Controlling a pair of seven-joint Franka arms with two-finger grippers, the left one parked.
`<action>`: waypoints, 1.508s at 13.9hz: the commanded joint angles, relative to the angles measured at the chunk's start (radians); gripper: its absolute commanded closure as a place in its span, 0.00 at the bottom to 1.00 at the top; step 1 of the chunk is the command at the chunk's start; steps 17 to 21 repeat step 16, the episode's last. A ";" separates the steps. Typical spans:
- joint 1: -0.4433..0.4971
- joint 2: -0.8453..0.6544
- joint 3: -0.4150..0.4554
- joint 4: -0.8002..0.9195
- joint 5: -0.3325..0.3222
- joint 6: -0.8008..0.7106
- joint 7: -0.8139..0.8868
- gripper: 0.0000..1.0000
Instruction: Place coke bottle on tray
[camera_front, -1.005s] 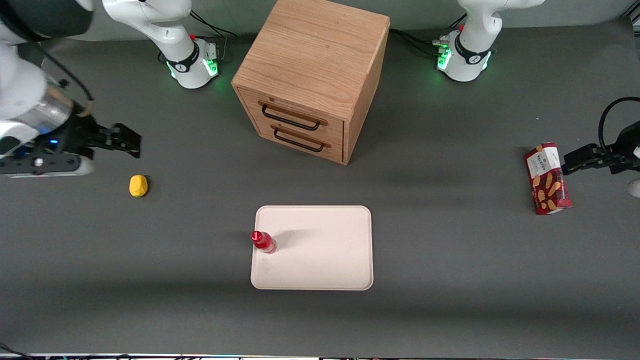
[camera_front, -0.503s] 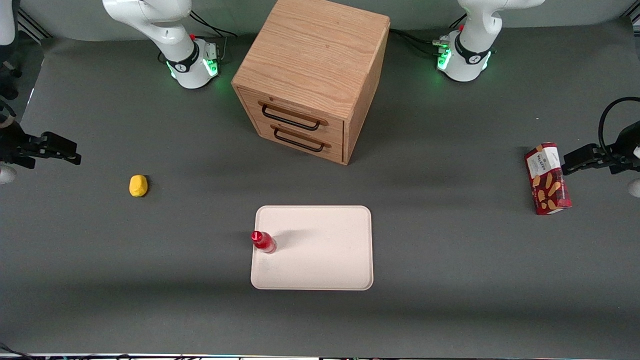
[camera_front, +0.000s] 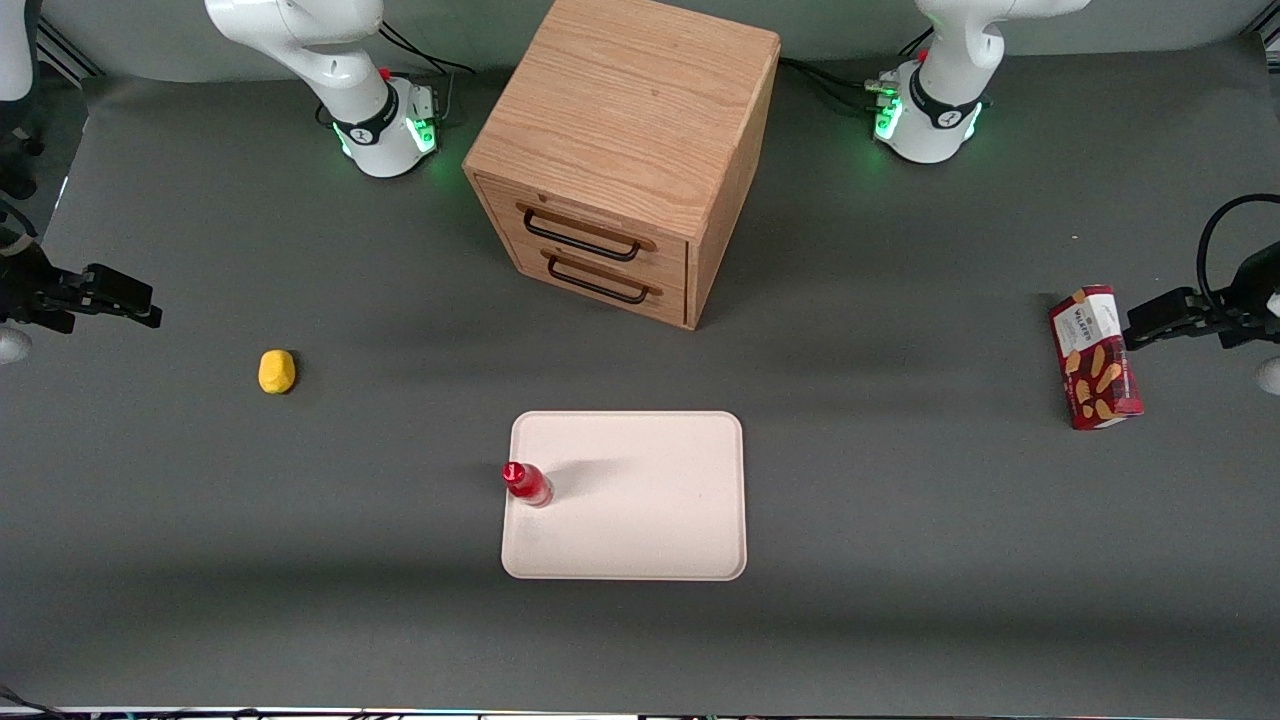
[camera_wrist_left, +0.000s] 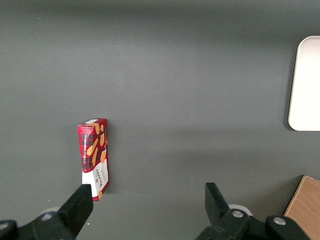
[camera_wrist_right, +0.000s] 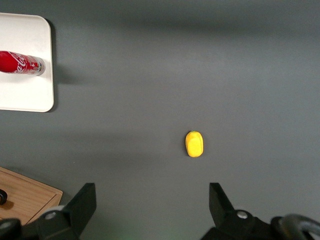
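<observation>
red coke bottle upright on tray, gripper wide open, empty, well apart toward working arm's end

this is a robotics lab: two white arm bases with green status lights are bolted to a grey matted table, cables trail off, and unrelated props like a wooden drawer cabinet are staged there.

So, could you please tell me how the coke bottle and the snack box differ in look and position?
The coke bottle is small, round and stands upright on the tray; the snack box is larger, rectangular and lies flat on the table toward the parked arm's end. Both are red. The gripper, jaws open, hangs near the working arm's end, empty.
</observation>
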 joint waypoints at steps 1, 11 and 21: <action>0.054 -0.020 -0.073 -0.052 0.029 0.064 -0.041 0.00; 0.027 -0.021 -0.009 -0.043 0.018 0.077 -0.025 0.00; 0.027 -0.023 -0.011 -0.044 0.016 0.072 -0.024 0.00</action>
